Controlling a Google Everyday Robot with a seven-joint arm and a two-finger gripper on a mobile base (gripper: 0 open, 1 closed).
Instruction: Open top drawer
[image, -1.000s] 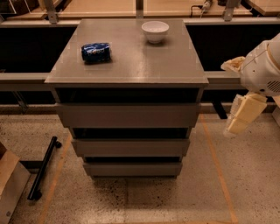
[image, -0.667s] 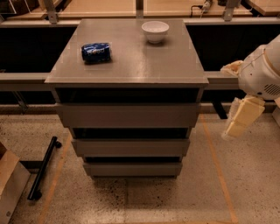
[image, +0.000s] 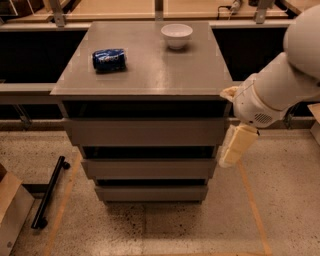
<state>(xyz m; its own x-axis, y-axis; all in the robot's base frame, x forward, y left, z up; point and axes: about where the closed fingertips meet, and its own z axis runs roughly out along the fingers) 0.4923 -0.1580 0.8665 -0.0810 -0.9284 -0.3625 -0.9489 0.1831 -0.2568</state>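
Note:
The top drawer (image: 145, 132) is the widest and tallest of three plain grey handleless fronts on the grey cabinet, and it looks pushed in. My gripper (image: 235, 145), cream-coloured on a white arm, hangs just to the right of the cabinet, at the height of the top drawer's right end and a little below it. It holds nothing that I can see.
A blue soda can (image: 109, 59) lies on its side and a white bowl (image: 176, 35) stands on the cabinet top (image: 150, 75). The two narrower drawer fronts (image: 147, 168) sit below. A black bar (image: 49, 192) and a cardboard box (image: 10, 210) lie on the floor at the left.
My arm and gripper have moved left, from well off to the right to right beside the cabinet's right edge. The drawers, can and bowl have not moved.

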